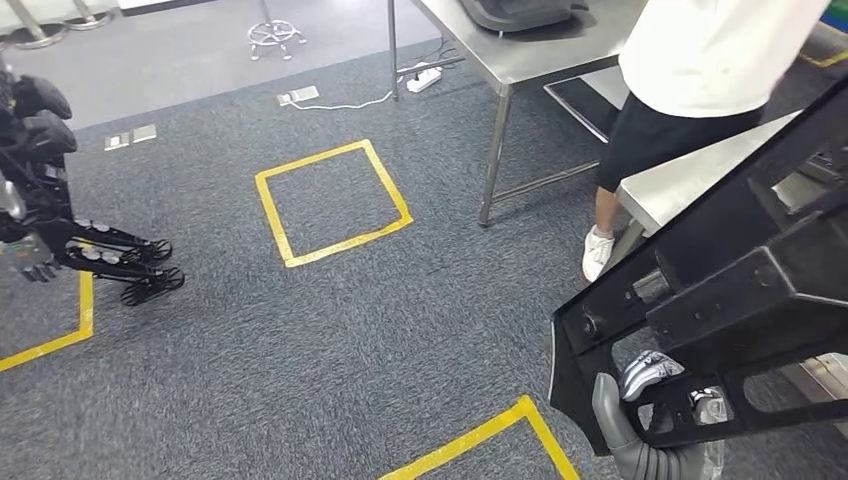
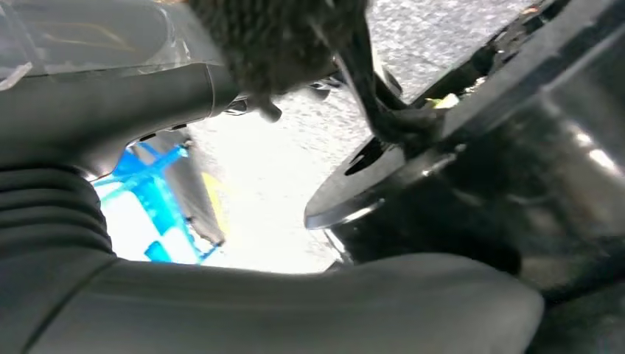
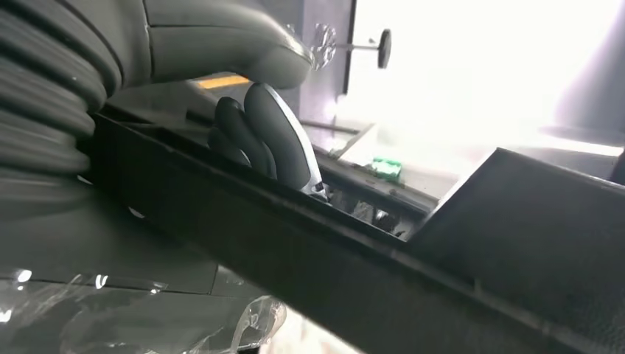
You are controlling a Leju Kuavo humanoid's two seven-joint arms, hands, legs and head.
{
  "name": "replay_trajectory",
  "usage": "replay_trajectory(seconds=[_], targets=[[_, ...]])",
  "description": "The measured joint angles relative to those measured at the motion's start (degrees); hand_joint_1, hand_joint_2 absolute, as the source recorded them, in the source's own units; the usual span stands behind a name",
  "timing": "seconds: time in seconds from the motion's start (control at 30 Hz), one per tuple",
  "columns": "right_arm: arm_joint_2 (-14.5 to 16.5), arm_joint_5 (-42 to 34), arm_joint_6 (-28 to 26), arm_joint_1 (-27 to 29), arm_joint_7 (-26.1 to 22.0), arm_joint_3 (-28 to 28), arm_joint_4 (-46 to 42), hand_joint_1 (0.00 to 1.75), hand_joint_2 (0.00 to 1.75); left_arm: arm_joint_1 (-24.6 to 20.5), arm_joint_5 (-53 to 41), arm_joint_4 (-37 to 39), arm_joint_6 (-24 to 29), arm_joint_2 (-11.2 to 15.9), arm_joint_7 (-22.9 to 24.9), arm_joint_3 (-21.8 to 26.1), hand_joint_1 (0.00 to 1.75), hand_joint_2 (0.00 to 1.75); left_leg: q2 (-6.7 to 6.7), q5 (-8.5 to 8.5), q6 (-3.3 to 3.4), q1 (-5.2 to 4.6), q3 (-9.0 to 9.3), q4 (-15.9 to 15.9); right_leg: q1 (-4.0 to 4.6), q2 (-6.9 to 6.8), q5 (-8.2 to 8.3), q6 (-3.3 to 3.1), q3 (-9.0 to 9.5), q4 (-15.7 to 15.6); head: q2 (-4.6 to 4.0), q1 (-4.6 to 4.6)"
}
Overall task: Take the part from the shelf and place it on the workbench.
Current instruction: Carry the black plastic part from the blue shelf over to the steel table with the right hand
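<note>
1. Step in hand, as I judge it: carrying. The black frame part is off any shelf and held up at the near right, above grey carpet.
2. Right hand grips the part's lower bar; the right wrist view has dark fingers curled over its edge.
3. Left hand hangs with fingers spread, holding nothing.
4. Steel workbench stands far right of centre; a person in white shirt stands just beside it.
5. Next move calls for turning toward the bench, keeping the long part clear of the person, then lowering it flat onto the steel top.
</note>
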Motion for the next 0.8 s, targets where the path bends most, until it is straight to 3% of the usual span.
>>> replay_trajectory(seconds=[0.03, 0.1, 0.13, 0.17, 0.2, 0.23, 0.3, 0.37, 0.43, 0.5, 0.57, 0.6, 0.63, 0.67, 0.7, 0.73, 0.8], targets=[[-0.01, 0.29, -0.01, 0.18, 0.36, 0.00, -0.01, 1.75, 1.75, 0.03, -0.02, 0.00, -0.34, 0.08, 0.67, 0.02, 0.00, 1.75, 0.70, -0.10, 0.33, -0.04, 0.36, -0.81, 0.13, -1.72, -2.43, 0.06, -1.89, 4.34, 0.00, 0.05], [-0.02, 0.63, -0.04, 0.76, 0.80, 0.01, 0.01, 1.75, 1.75, 0.11, -0.08, 0.00, -1.40, 0.27, 1.82, 0.07, 0.00, 1.75, 2.01, -0.08, 0.69, -0.30, 0.40, -1.05, 0.26, -3.23, -6.64, 0.20, -6.11, 14.08, -0.01, 0.11], [-0.02, 0.69, -0.07, 1.09, 0.86, 0.03, 0.04, 1.75, 1.75, 0.12, -0.10, 0.00, -1.90, 0.38, 2.23, 0.08, 0.00, 1.75, 2.70, -0.12, 0.74, -0.39, 0.44, -1.05, 0.26, -3.40, -7.28, 0.23, -7.18, 16.70, -0.01, 0.13], [-0.02, 0.70, -0.09, 1.40, 0.88, 0.05, 0.08, 1.75, 1.75, 0.13, -0.12, 0.00, -2.24, 0.45, 2.50, 0.10, 0.00, 1.75, 3.36, -0.18, 0.78, -0.43, 0.51, -1.04, 0.26, -3.54, -6.75, 0.22, -7.03, 16.75, -0.01, 0.11], [-0.01, 0.71, -0.10, 1.62, 0.89, 0.07, 0.12, 1.75, 1.75, 0.14, -0.13, 0.00, -2.39, 0.51, 2.67, 0.10, 0.00, 1.75, 4.02, -0.25, 0.81, -0.45, 0.61, -1.03, 0.27, -3.86, -5.21, 0.16, -5.55, 14.09, -0.01, 0.11], [-0.01, 0.73, -0.12, 1.77, 0.91, 0.08, 0.16, 1.75, 1.75, 0.16, -0.14, 0.00, -2.42, 0.55, 2.79, 0.10, 0.00, 1.75, 4.63, -0.32, 0.79, -0.45, 0.77, -1.03, 0.32, -4.66, -3.03, 0.03, -2.98, 9.39, -0.01, 0.11], [-0.02, 0.93, -0.17, 1.94, 1.11, 0.08, 0.17, 1.75, 1.75, 0.23, -0.14, 0.00, -2.59, 0.68, 2.93, 0.10, 0.00, 1.75, 5.60, -0.56, 0.56, -0.60, 1.05, -0.87, 0.74, -7.67, 0.56, -0.40, 2.32, -0.19, -0.01, 0.12], [-0.04, 1.31, -0.21, 2.19, 1.61, 0.08, 0.16, 1.75, 1.75, 0.34, -0.21, 0.00, -2.91, 0.88, 2.75, 0.10, 0.00, 1.75, 6.58, -0.68, 0.18, -0.81, 1.06, -0.49, 1.17, -8.93, 1.72, -0.81, 4.30, -4.33, -0.01, 0.13], [-0.07, 1.64, -0.22, 2.77, 2.20, 0.09, 0.16, 1.75, 1.75, 0.48, -0.45, 0.00, -3.17, 1.12, 2.13, 0.09, 0.00, 1.75, 7.42, -0.85, -0.18, -0.79, 0.91, -0.13, 1.02, -7.41, 2.02, -1.30, 4.31, -5.12, -0.01, 0.13], [-0.09, 1.83, -0.22, 3.15, 2.60, 0.09, 0.15, 1.75, 1.75, 0.53, -0.78, 0.00, -3.38, 1.34, 1.22, 0.07, 0.00, 1.75, 5.97, -3.35, -0.64, -0.50, -0.65, 3.35, 0.69, -6.09, 2.62, -2.04, 4.72, -5.97, -0.01, 0.05], [-0.10, 1.89, -0.22, 3.17, 2.82, 0.09, 0.16, 1.75, 1.75, 0.41, -1.02, 0.00, -3.49, 1.52, 0.20, 0.06, 0.00, 1.75, 3.61, -8.09, -1.16, -0.06, -4.74, 12.80, 0.57, -5.01, 3.06, -2.58, 4.92, -6.41, -0.01, -0.02], [-0.10, 1.89, -0.22, 3.18, 2.90, 0.09, 0.16, 1.75, 1.75, 0.35, -1.10, 0.00, -3.49, 1.60, -0.28, 0.06, 0.00, 1.75, 3.08, -10.01, -1.40, 0.14, -6.97, 17.96, 0.54, -4.43, 3.14, -2.67, 4.92, -6.42, -0.01, -0.02], [-0.10, 1.89, -0.22, 3.21, 2.97, 0.09, 0.17, 1.75, 1.75, 0.32, -1.15, 0.00, -3.53, 1.68, -0.72, 0.06, 0.00, 1.75, 2.84, -10.96, -1.63, 0.32, -8.54, 21.54, 0.50, -3.76, 3.17, -2.67, 4.94, -6.42, -0.01, -0.02], [-0.10, 1.89, -0.22, 3.25, 3.00, 0.10, 0.17, 1.75, 1.75, 0.30, -1.18, 0.00, -3.58, 1.75, -1.03, 0.06, 0.00, 1.75, 2.73, -10.67, -1.84, 0.50, -8.92, 22.44, 0.40, -3.03, 3.20, -2.62, 5.00, -6.40, -0.01, -0.02], [-0.10, 1.91, -0.22, 3.28, 3.05, 0.10, 0.17, 1.75, 1.75, 0.27, -1.20, 0.00, -3.64, 1.79, -1.15, 0.05, 0.00, 1.75, 2.53, -9.23, -2.04, 0.72, -8.05, 20.60, 0.23, -2.23, 3.22, -2.52, 5.08, -6.36, -0.01, -0.02], [-0.10, 1.98, -0.22, 3.28, 3.08, 0.10, 0.17, 1.75, 1.75, 0.25, -1.22, 0.00, -3.73, 1.81, -1.04, 0.05, 0.00, 1.75, 1.91, -6.93, -2.29, 1.03, -6.09, 16.35, 0.02, -1.44, 3.21, -2.35, 5.14, -6.26, -0.01, -0.02], [-0.10, 2.25, -0.22, 3.18, 3.13, 0.11, 0.17, 1.75, 1.75, 0.16, -1.29, 0.01, -3.85, 1.80, -0.43, 0.04, 0.00, 1.75, -0.87, -2.52, -2.93, 1.98, -1.78, 6.50, -0.23, 0.02, 3.11, -1.69, 4.81, -5.85, -0.01, -0.04]])
